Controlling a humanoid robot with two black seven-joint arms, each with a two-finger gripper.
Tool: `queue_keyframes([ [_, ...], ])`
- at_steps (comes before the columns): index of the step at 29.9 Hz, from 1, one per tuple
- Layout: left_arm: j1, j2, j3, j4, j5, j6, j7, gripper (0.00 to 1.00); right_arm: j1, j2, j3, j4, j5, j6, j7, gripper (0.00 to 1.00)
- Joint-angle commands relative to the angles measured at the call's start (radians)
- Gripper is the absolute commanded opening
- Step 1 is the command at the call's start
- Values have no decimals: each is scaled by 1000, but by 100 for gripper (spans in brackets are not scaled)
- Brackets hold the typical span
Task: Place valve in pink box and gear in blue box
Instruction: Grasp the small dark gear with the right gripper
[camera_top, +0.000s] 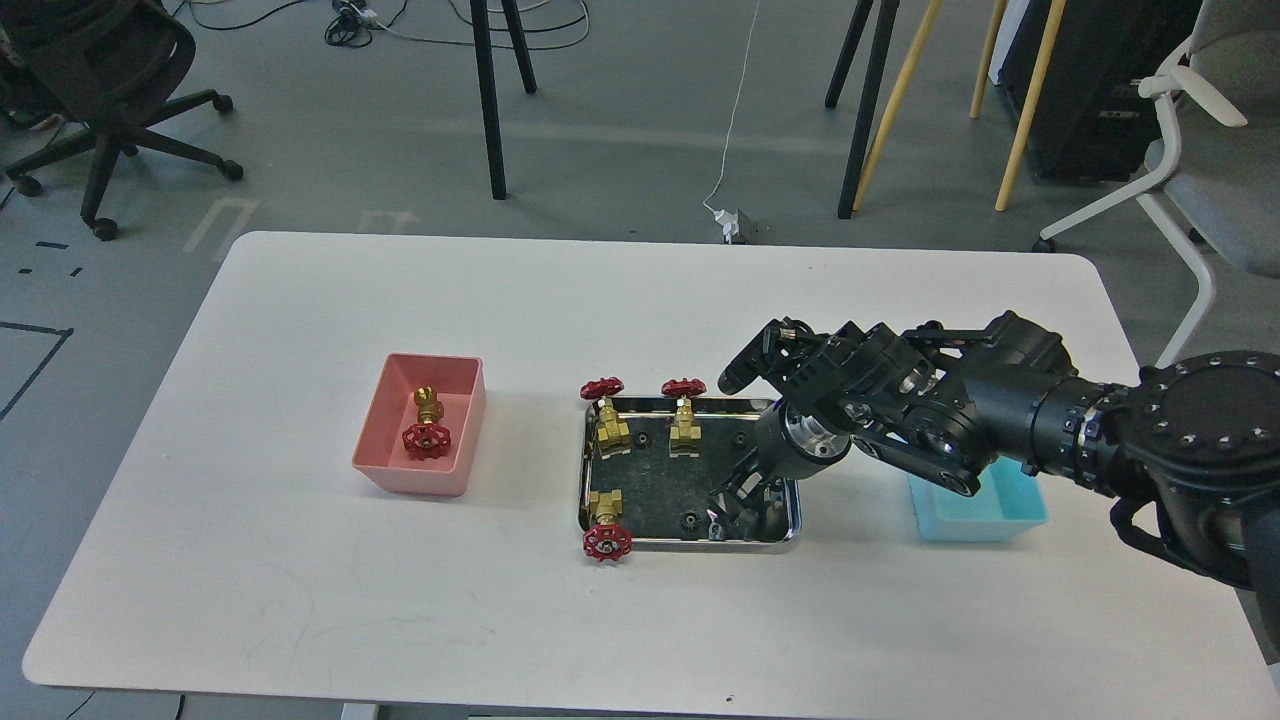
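grey floor with a black office chair (110, 75), dark table legs and pale wooden poles lies behind a white rounded table (300, 600). on its left part stands the salmon-pink rectangular plastic box (372, 455), and inside it lies one small brass-yellow valve with a round dark-red spoked handwheel (427, 430), the wheel pointing to the near side and the brass body to the far side. in the middle of the table is a shiny steel tray (600, 542) with a dark bottom. three more brass valves are in it: two upright ones (608, 420) (685, 425) at the far edge with their red wheels above the rim, and one (606, 522) at the near left corner with its wheel hanging over the rim. several tiny black toothed gears (689, 520) lie on the tray bottom, hard to count. the black right arm comes from the right side and bends down into the tray; its right gripper (728, 515) is low at the near right corner of the tray, close to a gear, but it is dark and i cannot tell if the fingers are apart or closed on something. the light cyan-blue rectangular plastic box (990, 520) stands to the right of the tray, partly hidden under the arm. the left arm does not show.
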Motion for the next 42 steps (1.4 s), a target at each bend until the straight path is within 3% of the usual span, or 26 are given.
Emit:
queue_keyframes([
  [1, 0, 0, 0, 0, 0, 0, 0, 100, 2, 0, -7, 0, 0, 0, 2, 52],
  [14, -2, 2, -1, 8, 0, -2, -2, 100, 10, 0, -7, 5, 0, 0, 5, 31],
  [32, -8, 3, -1, 18, 0, -2, -2, 100, 4, 0, -8, 3, 0, 0, 5, 33],
  [42, -8, 5, 0, 20, 0, 0, -2, 100, 12, 0, -8, 8, 0, 0, 5, 8],
])
